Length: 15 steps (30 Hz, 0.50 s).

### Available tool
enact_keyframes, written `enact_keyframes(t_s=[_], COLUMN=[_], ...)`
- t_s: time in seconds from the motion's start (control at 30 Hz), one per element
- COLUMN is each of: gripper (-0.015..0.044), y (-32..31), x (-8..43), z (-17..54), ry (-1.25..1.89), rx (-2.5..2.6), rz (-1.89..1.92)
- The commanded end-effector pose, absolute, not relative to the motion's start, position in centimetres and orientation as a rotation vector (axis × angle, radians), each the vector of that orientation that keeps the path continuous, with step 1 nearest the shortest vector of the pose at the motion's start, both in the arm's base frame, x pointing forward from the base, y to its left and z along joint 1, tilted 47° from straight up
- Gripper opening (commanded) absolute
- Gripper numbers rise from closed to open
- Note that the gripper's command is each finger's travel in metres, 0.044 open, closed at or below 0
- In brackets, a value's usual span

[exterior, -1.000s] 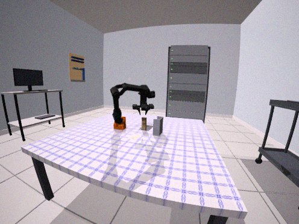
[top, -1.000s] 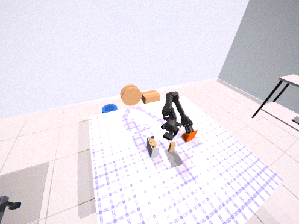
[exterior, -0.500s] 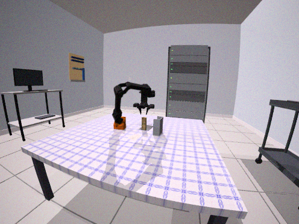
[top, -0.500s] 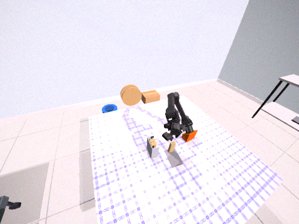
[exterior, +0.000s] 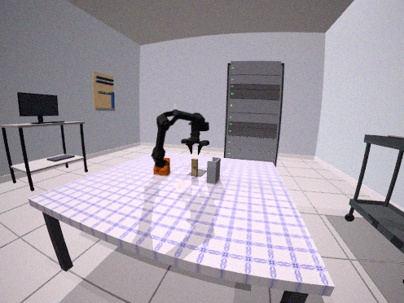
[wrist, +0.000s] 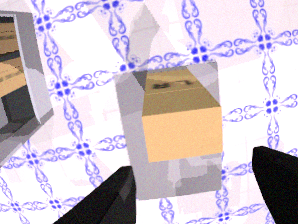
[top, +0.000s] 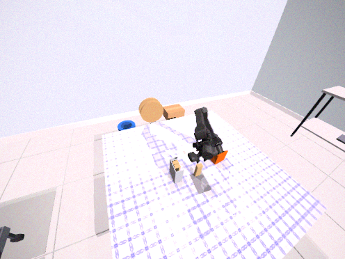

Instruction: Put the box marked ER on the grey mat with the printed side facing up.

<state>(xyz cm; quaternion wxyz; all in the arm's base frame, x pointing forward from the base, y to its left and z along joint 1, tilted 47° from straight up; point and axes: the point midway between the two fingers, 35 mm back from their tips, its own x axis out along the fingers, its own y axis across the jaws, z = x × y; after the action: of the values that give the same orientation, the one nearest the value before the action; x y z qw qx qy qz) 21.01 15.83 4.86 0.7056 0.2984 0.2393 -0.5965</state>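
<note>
Here, we have a tan box [top: 198,170] [exterior: 195,167] [wrist: 184,137] upright on the grey mat [top: 203,187] [exterior: 200,173] [wrist: 152,185], its dark side print too foreshortened to read. Above the mat, our fingers [top: 193,157] [exterior: 199,148] are parted, gripping nothing. Around it spreads the checked table [top: 156,216] [exterior: 163,212] [wrist: 95,175]; beside it, the grey bin [top: 178,177] [exterior: 212,173] [wrist: 37,75] holds tan boxes [top: 176,164] [wrist: 10,75].

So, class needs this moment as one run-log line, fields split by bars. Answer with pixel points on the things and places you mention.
gripper [top: 195,157] [exterior: 195,150] [wrist: 194,167]: open, above box | box [top: 198,170] [exterior: 195,167] [wrist: 184,135]: upright on grey mat [top: 202,186] [exterior: 200,173] [wrist: 150,182] | printed side: not up
</note>
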Motion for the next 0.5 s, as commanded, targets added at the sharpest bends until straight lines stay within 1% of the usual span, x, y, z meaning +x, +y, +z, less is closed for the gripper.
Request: enact_keyframes(t_s=[0.0,0.47], gripper=[0.0235,0.0235], y=[15.7,14.2], x=[21.1,21.5], z=[4.7,3.2], ry=[0.514,0.513], rx=[0.665,0.666], rz=[-1.329,-1.329])
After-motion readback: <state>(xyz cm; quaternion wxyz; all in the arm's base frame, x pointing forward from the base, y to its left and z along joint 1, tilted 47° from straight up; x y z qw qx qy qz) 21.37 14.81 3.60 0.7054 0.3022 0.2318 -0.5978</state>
